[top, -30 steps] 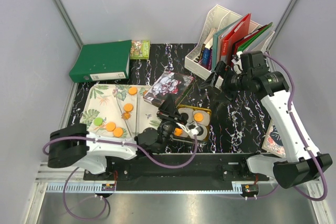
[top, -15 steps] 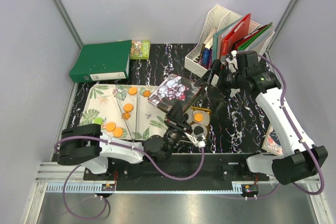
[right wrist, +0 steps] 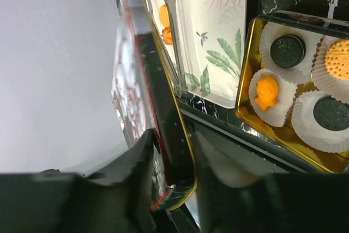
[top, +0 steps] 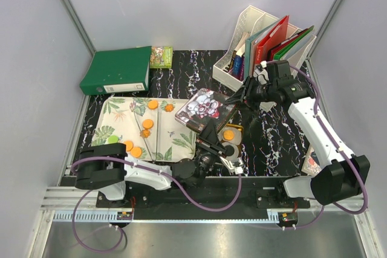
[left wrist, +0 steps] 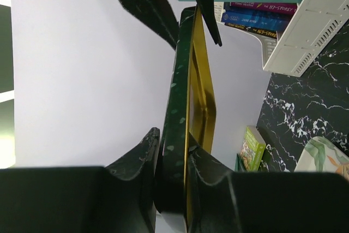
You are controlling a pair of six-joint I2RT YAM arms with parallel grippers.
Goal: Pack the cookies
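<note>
A picture-printed tin lid (top: 204,105) hangs tilted above the table, between both arms. My left gripper (top: 210,130) is shut on its near edge; in the left wrist view the lid (left wrist: 184,96) stands edge-on between the jaws of that gripper (left wrist: 172,137). My right gripper (top: 237,96) is closing on the lid's far corner (right wrist: 158,113), jaws (right wrist: 174,135) on either side of the rim. The gold tin base (top: 237,130) holds cookies in white cups: black ones (right wrist: 287,51) and orange ones (right wrist: 266,92). More orange cookies (top: 147,124) lie on the leaf-patterned mat (top: 118,116).
A green binder (top: 116,70) and a small green packet (top: 161,57) lie at the back left. A white file rack (top: 260,34) with books and folders stands at the back right. A printed booklet (top: 313,162) lies by the right arm's base.
My right gripper has moved left to the lid and its jaws are closing on the far corner. The left gripper has carried the lid slightly to the right.
</note>
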